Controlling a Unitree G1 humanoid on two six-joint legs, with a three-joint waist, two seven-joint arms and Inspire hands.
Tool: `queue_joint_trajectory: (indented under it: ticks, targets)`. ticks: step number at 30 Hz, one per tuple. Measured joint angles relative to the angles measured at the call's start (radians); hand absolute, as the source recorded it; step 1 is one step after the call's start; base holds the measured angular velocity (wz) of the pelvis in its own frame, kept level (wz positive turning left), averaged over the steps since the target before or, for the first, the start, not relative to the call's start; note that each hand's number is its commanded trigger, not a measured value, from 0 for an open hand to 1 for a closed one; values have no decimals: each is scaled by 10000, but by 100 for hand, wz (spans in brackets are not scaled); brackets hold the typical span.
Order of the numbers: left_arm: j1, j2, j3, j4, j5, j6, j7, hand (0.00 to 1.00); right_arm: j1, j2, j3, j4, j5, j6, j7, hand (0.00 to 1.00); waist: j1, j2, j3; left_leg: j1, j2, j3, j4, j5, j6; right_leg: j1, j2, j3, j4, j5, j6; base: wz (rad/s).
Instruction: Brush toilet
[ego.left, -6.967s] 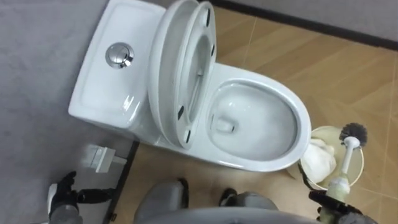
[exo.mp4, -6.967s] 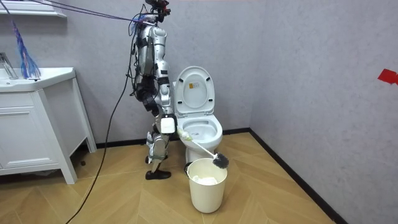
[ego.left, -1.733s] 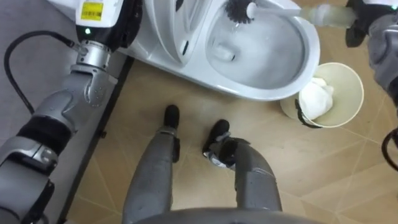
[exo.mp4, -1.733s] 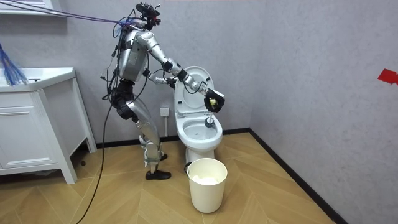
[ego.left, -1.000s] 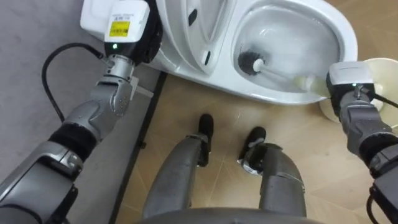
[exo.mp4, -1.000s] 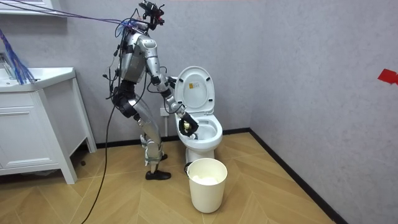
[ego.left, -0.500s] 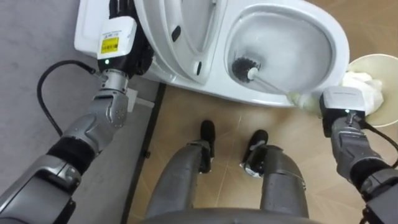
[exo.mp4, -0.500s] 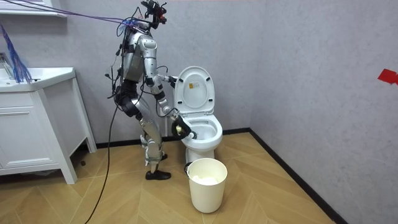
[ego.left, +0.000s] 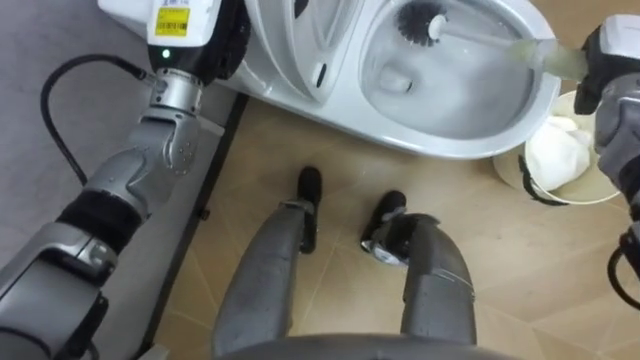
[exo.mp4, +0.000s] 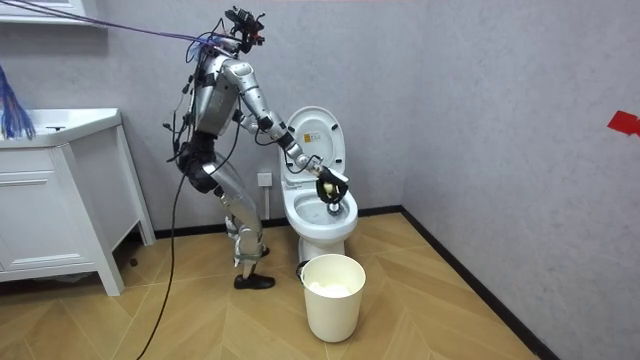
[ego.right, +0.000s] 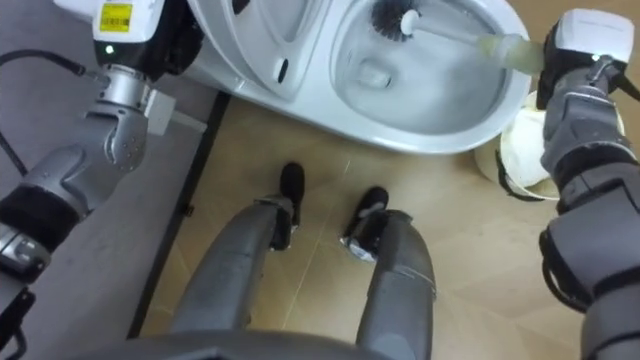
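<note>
The white toilet (ego.left: 470, 140) stands in front of me with its seat and lid (ego.left: 290, 40) raised. A toilet brush is inside the bowl: its dark bristle head (ego.left: 420, 22) lies against the bowl's far inner wall, and its pale handle (ego.left: 500, 42) runs right to my right hand (ego.left: 610, 60), which is shut on the handle's end. In the room view that hand (exo.mp4: 328, 185) reaches out over the bowl (exo.mp4: 325, 212). My left hand (ego.left: 225, 45) sits against the toilet's left side by the tank, its fingers hidden.
A cream waste bin (ego.left: 535, 188) holding white crumpled paper stands on the wooden floor right of the bowl, also seen in the room view (exo.mp4: 332, 295). A white vanity cabinet (exo.mp4: 50, 200) is at the room view's left. A grey wall runs behind the toilet.
My right hand has risen from beside the bowl's rim and reached out over it. The brush head moved from the bowl's bottom to its far wall. My head view shifted.
</note>
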Motion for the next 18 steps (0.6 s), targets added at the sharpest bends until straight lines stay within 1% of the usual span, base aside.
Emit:
queue_joint_trajectory:
  ticks: [4,5,7,9,10,11,12,13,14,15,16,18]
  targets:
    - [-91,-15,1,29,-11,0,-262,0,103,117,145,-109,-402,-41,0,100,77,13,-3,6,2,-22,45,1,2,27,9,-37,-35,46,-11,-3]
    - [-169,-115,-10,56,-11,0,-377,0,212,167,176,-136,-485,-33,10,100,180,53,-6,21,3,-80,73,1,2,72,36,-69,-64,52,-15,0]
    - [-252,-181,-62,65,-10,52,-554,0,379,291,239,-173,-826,107,40,100,250,183,-8,12,4,-157,108,1,2,127,80,-101,-116,54,1,3]
    - [-301,-322,-71,96,1,50,-754,0,633,342,490,-224,-1211,214,154,100,414,489,-15,-35,10,-222,148,-4,10,134,153,-82,-205,93,52,-2]
    - [-325,-412,-72,144,3,49,-771,0,734,348,501,-224,-1290,251,191,100,493,570,-21,-34,10,-231,138,-5,12,135,178,-66,-242,113,63,-12]
    - [-349,-579,-71,238,1,51,-761,0,888,354,521,-213,-1513,372,305,100,628,721,-23,-33,8,-232,134,-10,17,132,199,-47,-275,140,61,-11]
    - [-348,-627,-72,291,-6,49,-761,0,1036,409,593,-206,-1564,503,336,100,674,838,-32,-29,6,-232,116,-9,15,132,197,-60,-280,140,53,-9]
    - [-318,-634,-71,327,-10,50,-759,0,1160,521,593,-212,-1558,640,337,100,696,883,-40,1,9,-235,57,-5,8,132,231,-46,-301,132,37,-5]
    - [-309,-633,-63,339,-8,49,-761,0,1220,568,593,-214,-1563,674,341,100,727,885,-42,18,20,-251,52,-8,0,133,248,-6,-317,128,25,-8]
    - [-266,-633,-29,337,-1,55,-753,0,1316,675,591,-225,-1568,746,358,100,745,897,-50,32,61,-268,55,-33,-42,141,338,54,-357,121,9,-10]
    - [-220,-633,6,358,-1,68,-739,0,1408,702,591,-241,-1588,747,362,100,766,939,-78,31,129,-276,51,-46,-72,175,411,26,-444,137,-20,-9]
    - [-187,-631,30,430,-2,72,-730,0,1485,787,590,-302,-1588,756,438,100,778,985,-108,47,182,-278,63,-74,-113,209,428,-42,-464,128,-88,-5]
